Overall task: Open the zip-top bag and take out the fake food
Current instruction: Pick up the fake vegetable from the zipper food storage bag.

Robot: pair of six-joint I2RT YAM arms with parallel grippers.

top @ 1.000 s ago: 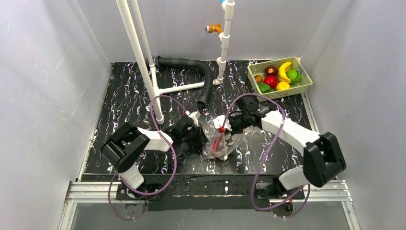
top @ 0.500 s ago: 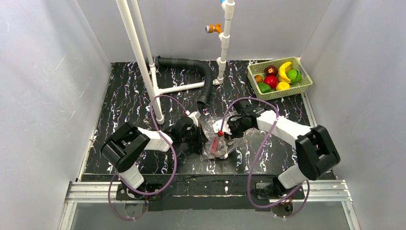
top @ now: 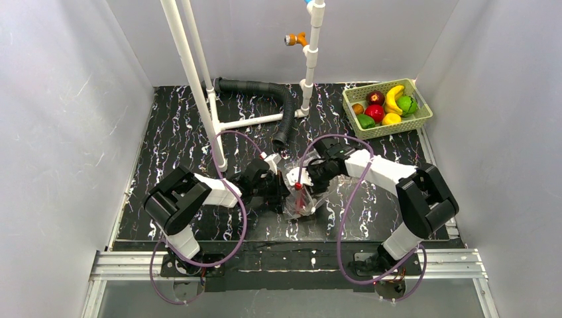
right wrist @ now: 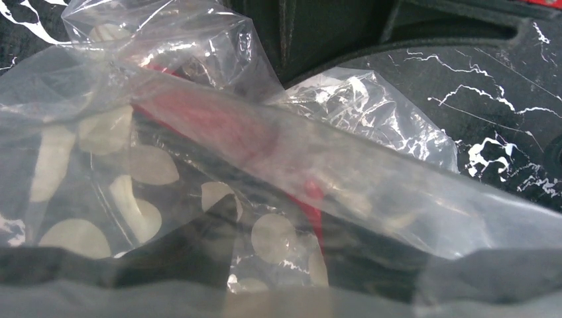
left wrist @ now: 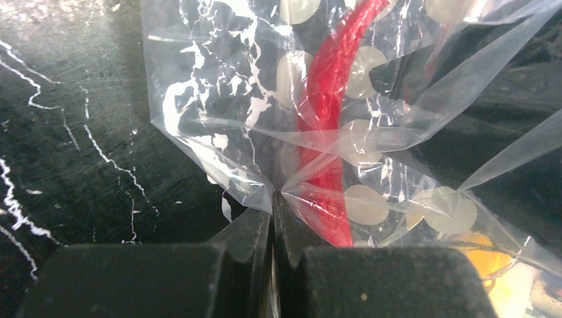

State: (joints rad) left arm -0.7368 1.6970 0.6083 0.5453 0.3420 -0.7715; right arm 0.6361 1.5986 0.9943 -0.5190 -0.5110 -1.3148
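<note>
Zip-top bag (top: 306,205) on black marbled table (top: 172,132), pinched by left gripper (left wrist: 273,199); right gripper (top: 303,180) unclear.

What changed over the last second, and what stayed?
The right tool lowered and opened, over the clear dotted plastic zip-top bag, its arm folding in. Whether it gripped or released anything is unclear. The left tool stayed pinched shut on the bag's edge; the long red plastic chili stayed inside, and the green plastic basket did not move.

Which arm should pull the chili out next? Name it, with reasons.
Right, probably. The left claw is shut on the bag, pinning it, while the right claw hangs beside the chili.
</note>
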